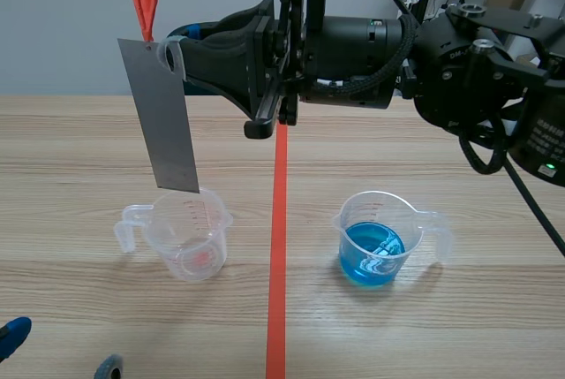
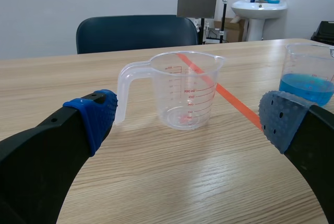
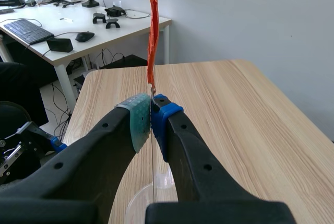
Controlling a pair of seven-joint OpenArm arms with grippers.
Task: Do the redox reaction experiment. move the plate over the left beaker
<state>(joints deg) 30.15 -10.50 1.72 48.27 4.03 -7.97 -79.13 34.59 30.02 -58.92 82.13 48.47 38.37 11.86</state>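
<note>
Conceivably, the tilted plate [image 1: 168, 118], pinched at its top by the closed right pincer [image 3: 151, 122], could have been knocked against the left beaker [image 1: 190, 238] below it, tipping it.

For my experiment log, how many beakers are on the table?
2. A clear beaker stands left of the orange tape line, below the hanging metal plate; a beaker of blue liquid stands right of it. None seems hidden.

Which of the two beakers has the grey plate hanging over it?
The empty beaker, left of the tape line: the plate hangs just above its rim. The other beaker holds blue liquid.
</note>
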